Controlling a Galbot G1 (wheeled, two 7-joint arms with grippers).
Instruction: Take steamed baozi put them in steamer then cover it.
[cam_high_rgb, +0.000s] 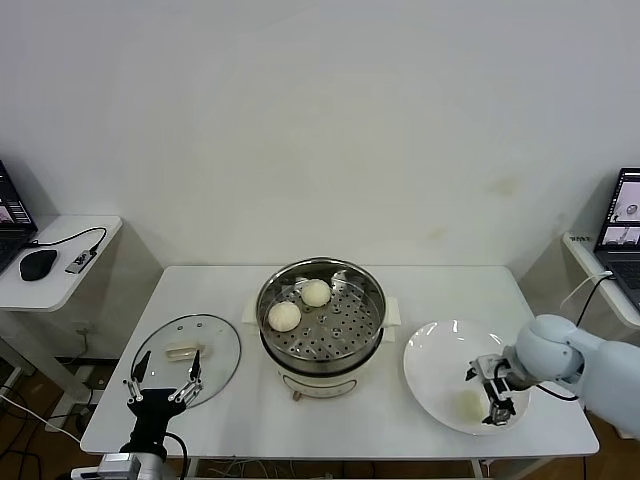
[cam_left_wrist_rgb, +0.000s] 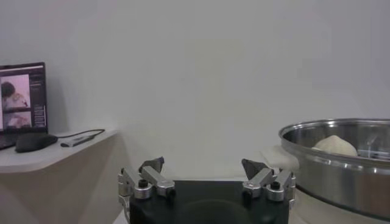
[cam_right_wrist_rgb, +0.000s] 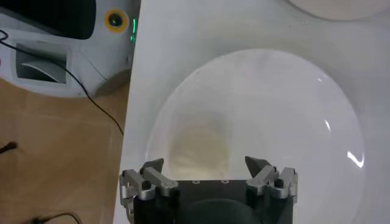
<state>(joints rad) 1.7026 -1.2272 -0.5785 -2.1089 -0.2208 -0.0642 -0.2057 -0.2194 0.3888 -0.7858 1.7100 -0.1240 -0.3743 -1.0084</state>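
Over plate (cam_high_rgb: 435, 350), right hand (cam_high_rgb: 487, 392) spread wide above lone baozi (cam_high_rgb: 470, 404); two baozi in steamer (cam_high_rgb: 320, 345). Left hand (cam_high_rgb: 163, 381) released near cover (cam_high_rgb: 187, 358).

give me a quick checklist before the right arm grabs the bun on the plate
1. Right gripper jaws open: ok, spread wide in the right wrist view.
2. Bun lined up between the jaws: ok, it lies on the plate ahead of the gap.
3. Room in the steamer: ok, two buns sit at one side of the tray, the rest is bare.
4. Steamer uncovered: ok, the lid lies flat on the table beside it.
5. Left gripper out of the way: ok, open near the lid, away from the plate.
6. Other buns left to move: cannot tell, only one shows on the plate.
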